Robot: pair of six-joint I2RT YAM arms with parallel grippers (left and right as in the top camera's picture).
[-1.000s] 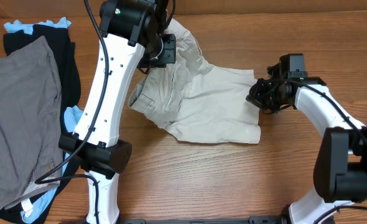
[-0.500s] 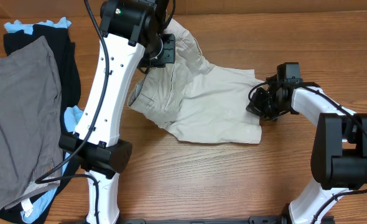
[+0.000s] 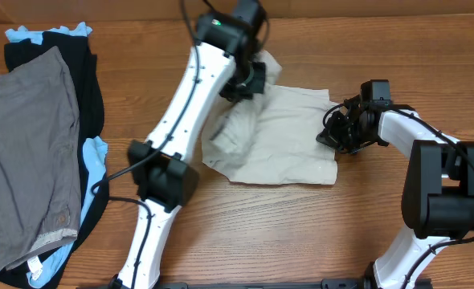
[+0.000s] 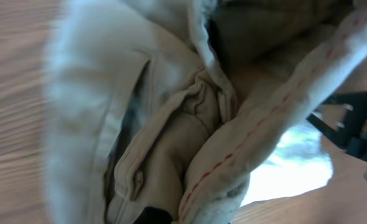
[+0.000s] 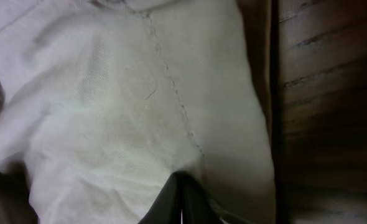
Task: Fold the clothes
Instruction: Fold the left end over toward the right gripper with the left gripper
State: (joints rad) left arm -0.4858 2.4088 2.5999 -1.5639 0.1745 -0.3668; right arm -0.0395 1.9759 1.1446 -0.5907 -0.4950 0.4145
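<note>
Both grippers closed tight on cloth: left gripper (image 3: 249, 80) clamped on the bunched far part of the khaki shorts (image 3: 285, 140), right gripper (image 3: 333, 136) pinched on their right-hand edge, fingertips (image 5: 171, 202) pressed together into a dark wedge against the pale weave. Shorts near the middle of the wooden table (image 3: 301, 233), spread mostly flat between the two arms, far left portion lifted and crumpled under the left wrist, near right corner lying flat on the wood. Seen from the left wrist, folds of the khaki shorts (image 4: 165, 130) filling the view, a thick hem with a row of reddish stitches (image 4: 233, 155) crossing from lower centre to upper right, what looks like a small button (image 4: 137, 183) lower down (own fingers almost wholly hidden by cloth, only a dark sliver at the bottom edge). From the right wrist, khaki shorts (image 5: 127, 112) close to the lens, one stitched seam (image 5: 171, 87) running diagonally, bare wood to the right. Well apart, at the table's left end, a heap of other garments: grey garment (image 3: 24, 144) on top, black garment (image 3: 84, 88) under it, light-blue garment (image 3: 24, 34) peeking out at the far end and along the near side.
</note>
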